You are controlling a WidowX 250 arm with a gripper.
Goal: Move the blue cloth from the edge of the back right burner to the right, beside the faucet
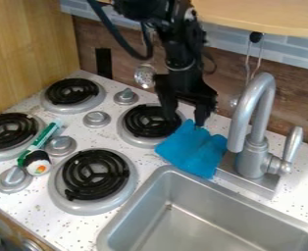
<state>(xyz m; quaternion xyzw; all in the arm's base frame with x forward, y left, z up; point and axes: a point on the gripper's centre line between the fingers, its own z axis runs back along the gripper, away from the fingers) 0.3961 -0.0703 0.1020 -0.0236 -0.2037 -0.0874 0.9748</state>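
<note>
Cloth, blue and rumpled, lies below the jaws and toward the camera, its top edge just under one fingertip. The speckled counter spreads beneath and around the jaws. The sink opens closer to the camera than the jaws, past the cloth. Black and pointing down, the gripper stands with its jaws wide, one finger over a burner, the other at the cloth's upper edge. The tap rises to the right of the jaws. Of four burners, one sits under and just left of the jaws, one nearer the camera, two farther left. A slotted spoon hangs behind and left of the jaws. Far left of them lies a green-and-white tube. Four grey knobs sit left of the jaws, among the burners.
</note>
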